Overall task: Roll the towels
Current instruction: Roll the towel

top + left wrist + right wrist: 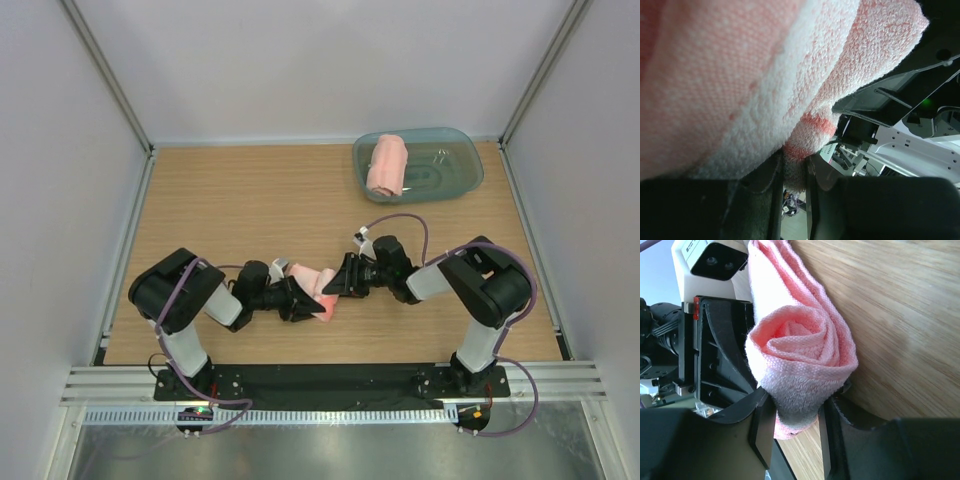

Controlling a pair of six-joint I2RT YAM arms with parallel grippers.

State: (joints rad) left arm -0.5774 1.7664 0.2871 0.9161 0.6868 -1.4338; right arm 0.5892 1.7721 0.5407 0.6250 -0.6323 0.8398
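rolled towel (800, 345) pinched at both ends by left gripper (792, 187) and right gripper (797, 417), middle visible

1. The left arm (185, 292) and the right arm (487, 285) share one build: bulky, rounded black joint housings joined by white tubular links.
2. A purplish-grey left cable (164, 318) runs along the left arm, and a matching right cable (401, 217) arcs off the right arm.
3. Each arm rises on a white column from a black base plate (330, 380).
4. A green light (203, 409) glows by the left foot, and an orange spot (477, 409) shows by the right.
5. The left fingers (700, 210) are matte black and blocky, with a rough inner face.
6. The right fingers (757, 432) are black moulded plastic with curved edges.
7. A white camera housing (710, 262) with two dark lenses sits above a black ribbed frame bearing a small red mark (696, 307).
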